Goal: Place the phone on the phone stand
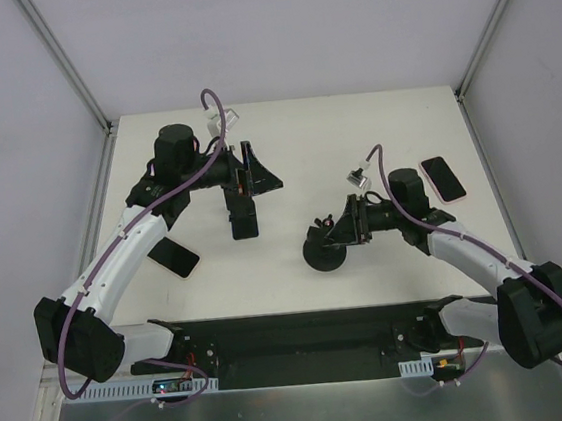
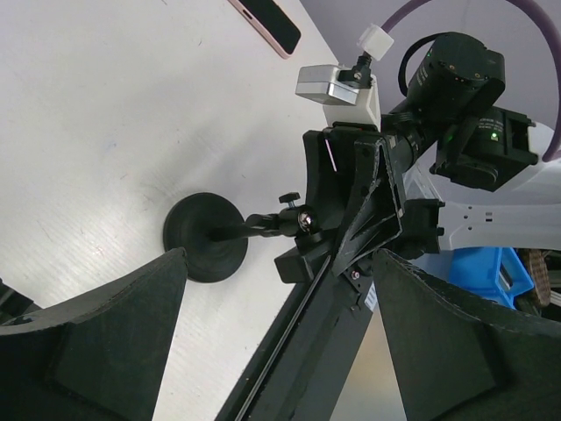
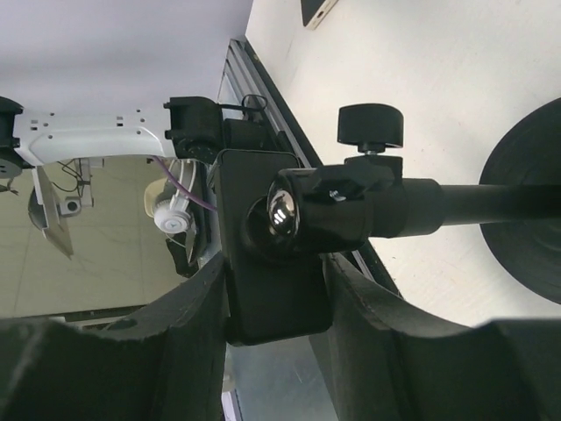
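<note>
The black phone stand has its round base on the table at centre; it also shows in the left wrist view. My right gripper is shut on the stand's flat holder plate, next to its ball joint. My left gripper is open and empty above the table left of the stand, its fingers spread wide. A pink phone lies flat at the right; it also shows in the left wrist view. A dark phone lies flat under my left arm.
A black strip runs along the table's near edge between the arm bases. White walls and metal frame posts close in the table at left, back and right.
</note>
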Controlling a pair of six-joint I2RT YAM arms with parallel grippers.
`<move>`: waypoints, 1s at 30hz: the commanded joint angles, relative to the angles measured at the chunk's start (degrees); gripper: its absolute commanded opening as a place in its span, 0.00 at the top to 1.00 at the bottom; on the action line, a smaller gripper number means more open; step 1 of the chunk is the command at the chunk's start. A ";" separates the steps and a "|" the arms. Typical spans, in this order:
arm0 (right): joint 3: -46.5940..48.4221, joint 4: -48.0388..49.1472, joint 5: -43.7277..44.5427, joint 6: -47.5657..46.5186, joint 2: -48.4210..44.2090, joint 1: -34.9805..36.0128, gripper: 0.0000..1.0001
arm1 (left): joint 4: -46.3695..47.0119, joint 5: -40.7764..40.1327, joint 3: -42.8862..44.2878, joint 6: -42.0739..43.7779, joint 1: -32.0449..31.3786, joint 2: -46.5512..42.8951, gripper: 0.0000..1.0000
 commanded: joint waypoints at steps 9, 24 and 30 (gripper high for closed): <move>3.50 -24.93 17.57 -14.31 -10.33 1.06 0.04 | 1.70 2.48 1.57 -0.02 -0.60 0.09 0.15; -2.23 -32.76 56.75 1.69 -32.94 -1.12 0.04 | 1.62 2.48 1.58 -0.02 -1.56 -1.05 0.15; 2.35 -40.25 77.43 -2.96 -33.57 -6.12 0.04 | 1.62 2.13 1.49 0.33 -2.00 -0.52 0.14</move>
